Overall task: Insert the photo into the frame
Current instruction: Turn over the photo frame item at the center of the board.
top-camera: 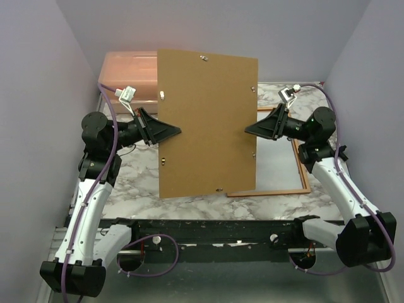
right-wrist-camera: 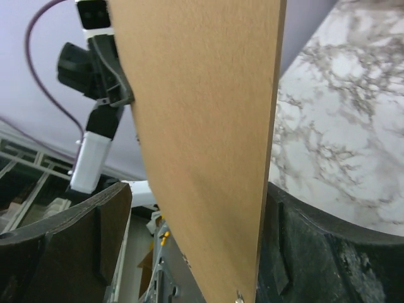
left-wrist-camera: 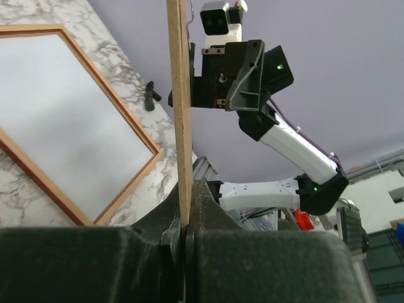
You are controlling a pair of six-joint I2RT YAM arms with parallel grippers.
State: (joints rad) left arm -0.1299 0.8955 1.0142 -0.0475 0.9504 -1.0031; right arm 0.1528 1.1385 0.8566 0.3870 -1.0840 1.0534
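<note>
The left gripper holds the backing board (top-camera: pixel 207 123) above the frame (top-camera: pixel 302 183).

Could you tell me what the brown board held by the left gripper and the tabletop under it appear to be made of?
The backing board looks like matte brown hardboard or fibreboard: even tan face, thin fibrous edge in the left wrist view, small metal clips. The tabletop looks like grey-veined white marble, possibly a laminate or printed surface.

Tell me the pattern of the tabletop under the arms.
White marble tabletop with grey veining, clearest in the top external view.
</note>
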